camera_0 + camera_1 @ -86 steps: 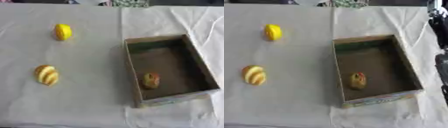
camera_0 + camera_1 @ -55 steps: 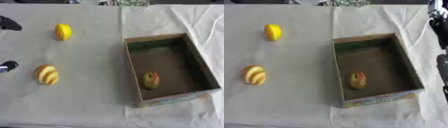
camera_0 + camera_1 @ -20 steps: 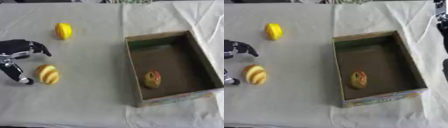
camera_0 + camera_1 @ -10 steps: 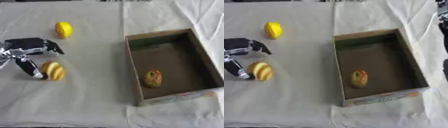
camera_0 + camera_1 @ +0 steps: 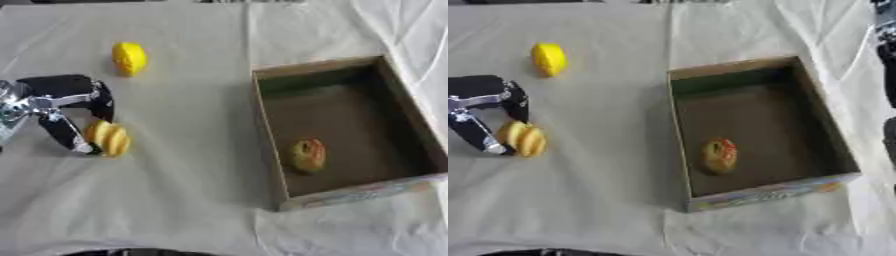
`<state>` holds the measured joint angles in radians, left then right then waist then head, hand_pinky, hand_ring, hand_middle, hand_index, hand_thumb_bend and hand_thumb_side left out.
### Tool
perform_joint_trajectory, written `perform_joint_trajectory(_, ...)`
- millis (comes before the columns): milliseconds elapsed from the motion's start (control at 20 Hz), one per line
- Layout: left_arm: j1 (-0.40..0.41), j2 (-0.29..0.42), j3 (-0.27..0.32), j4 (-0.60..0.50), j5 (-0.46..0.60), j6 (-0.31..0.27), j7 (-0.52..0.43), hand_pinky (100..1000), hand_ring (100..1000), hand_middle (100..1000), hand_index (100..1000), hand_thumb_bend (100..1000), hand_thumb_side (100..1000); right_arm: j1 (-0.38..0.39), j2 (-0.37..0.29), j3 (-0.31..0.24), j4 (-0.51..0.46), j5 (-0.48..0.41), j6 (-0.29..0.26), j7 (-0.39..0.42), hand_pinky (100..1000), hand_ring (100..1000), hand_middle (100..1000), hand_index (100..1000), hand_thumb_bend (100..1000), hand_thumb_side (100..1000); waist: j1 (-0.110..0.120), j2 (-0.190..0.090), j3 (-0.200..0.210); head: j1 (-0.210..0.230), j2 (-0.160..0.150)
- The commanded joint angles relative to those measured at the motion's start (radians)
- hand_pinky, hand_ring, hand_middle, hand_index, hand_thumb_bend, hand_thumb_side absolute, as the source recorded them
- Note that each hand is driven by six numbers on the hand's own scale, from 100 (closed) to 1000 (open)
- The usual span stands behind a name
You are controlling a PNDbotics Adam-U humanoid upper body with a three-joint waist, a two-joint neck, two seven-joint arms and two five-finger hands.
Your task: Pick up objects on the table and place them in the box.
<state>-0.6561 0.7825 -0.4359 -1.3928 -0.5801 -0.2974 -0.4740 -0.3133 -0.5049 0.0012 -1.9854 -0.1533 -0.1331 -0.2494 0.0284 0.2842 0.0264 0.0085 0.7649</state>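
On the white tablecloth (image 5: 192,190) lie 2 loose yellow fruits and 1 cardboard box (image 5: 273,150) holding 1 yellow-red fruit (image 5: 308,155), upright lengthwise. At 9 o'clock, the left hand (image 5: 54,102) curls around a ribbed yellow-orange fruit (image 5: 109,138), its long axis running 10 to 4. A plain lemon (image 5: 129,58) sits at 11 o'clock.

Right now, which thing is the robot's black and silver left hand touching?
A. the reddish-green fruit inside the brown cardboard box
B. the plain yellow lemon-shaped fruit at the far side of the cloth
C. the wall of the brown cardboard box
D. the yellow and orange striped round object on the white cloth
D: the left hand has its fingers on both sides of the yellow and orange striped round object, while the plain yellow fruit and the cardboard box lie apart from it.
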Motion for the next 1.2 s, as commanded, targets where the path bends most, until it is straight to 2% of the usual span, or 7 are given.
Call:
perform_joint_trajectory(50, -0.005, 0.028, 0.045, -0.066, -0.012, -0.013, 0.050, 562, 496, 466, 551, 440, 100, -0.005, -0.014, -0.006, -0.015, -0.010, -0.005, -0.002, 880, 770, 667, 758, 100, 553, -0.003, -0.020, 0.002, 0.001, 0.002)
perform_joint_trajectory(100, -0.005, 0.033, 0.058, -0.089, -0.002, -0.025, 0.064, 563, 497, 472, 553, 525, 100, -0.003, -0.015, -0.007, -0.015, -0.009, -0.004, -0.004, 880, 769, 666, 758, 100, 549, -0.003, -0.022, 0.004, 0.001, 0.003)
perform_joint_trajectory(250, -0.005, 0.051, 0.086, -0.160, 0.037, -0.047, 0.107, 565, 500, 498, 561, 481, 100, -0.001, -0.017, -0.007, -0.015, -0.010, -0.004, -0.007, 879, 769, 666, 758, 100, 549, -0.004, -0.028, 0.009, 0.000, 0.002)
perform_joint_trajectory(450, -0.032, 0.045, 0.100, -0.252, 0.093, -0.025, 0.140, 573, 508, 499, 569, 455, 100, 0.004, -0.018, -0.011, -0.015, -0.009, -0.008, -0.011, 879, 770, 668, 759, 100, 548, -0.006, -0.040, 0.014, 0.000, 0.003)
perform_joint_trajectory(800, -0.182, -0.101, 0.055, -0.394, 0.155, 0.044, 0.070, 579, 515, 502, 575, 472, 100, -0.020, -0.025, -0.023, -0.015, -0.011, -0.030, -0.027, 877, 773, 674, 762, 100, 546, -0.025, -0.063, 0.012, 0.032, 0.005)
perform_joint_trajectory(1000, -0.275, -0.194, 0.003, -0.351, 0.140, 0.079, 0.012, 581, 518, 506, 580, 450, 100, -0.031, -0.041, -0.039, -0.015, -0.007, -0.049, -0.043, 876, 775, 677, 764, 100, 546, -0.029, -0.067, 0.013, 0.045, 0.005)
perform_joint_trajectory(1200, -0.330, -0.286, -0.024, -0.281, 0.122, 0.079, -0.036, 584, 522, 509, 585, 442, 100, -0.031, -0.042, -0.046, -0.015, -0.005, -0.056, -0.057, 876, 775, 677, 764, 100, 548, -0.025, -0.067, 0.015, 0.047, 0.005)
